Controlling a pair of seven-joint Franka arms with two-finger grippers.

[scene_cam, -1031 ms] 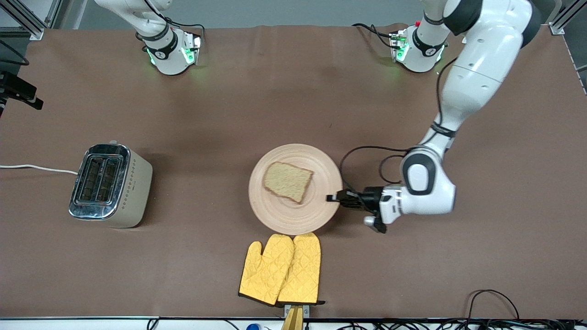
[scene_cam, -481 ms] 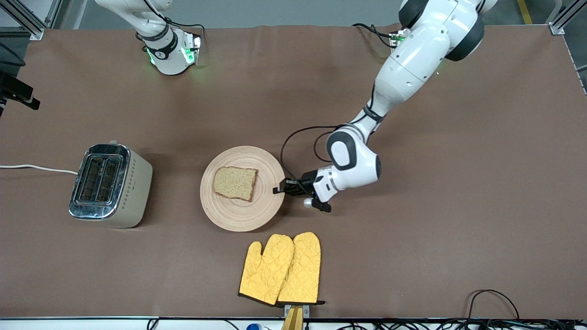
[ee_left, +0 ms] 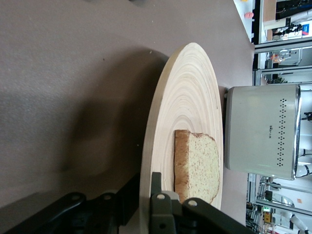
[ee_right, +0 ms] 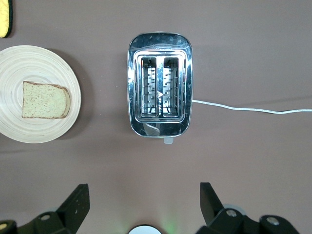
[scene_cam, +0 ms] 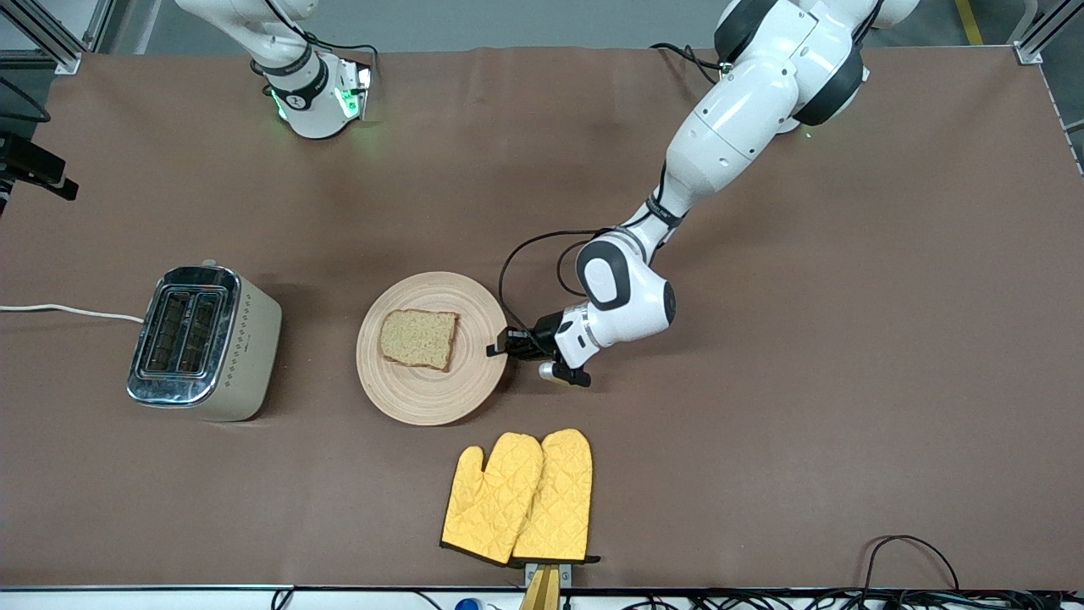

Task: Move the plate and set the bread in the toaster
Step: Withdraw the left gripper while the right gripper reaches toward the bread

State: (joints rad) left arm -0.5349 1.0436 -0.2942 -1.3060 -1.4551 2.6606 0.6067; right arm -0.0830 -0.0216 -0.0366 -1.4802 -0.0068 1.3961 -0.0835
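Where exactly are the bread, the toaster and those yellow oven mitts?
bread [scene_cam: 418,338], front view, middle of the slice.
toaster [scene_cam: 182,331], front view, chrome top between the slots.
yellow oven mitts [scene_cam: 521,497], front view, quilted middle of the pair.

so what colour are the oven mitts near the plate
Bright yellow quilted oven mitts with a dark trim at the cuff, best seen in the front view.

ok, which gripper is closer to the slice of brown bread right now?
Left. The left gripper is shut on the rim of the round tan wooden plate that carries the slice of brown bread. The right gripper hangs open, high above the chrome-topped toaster.
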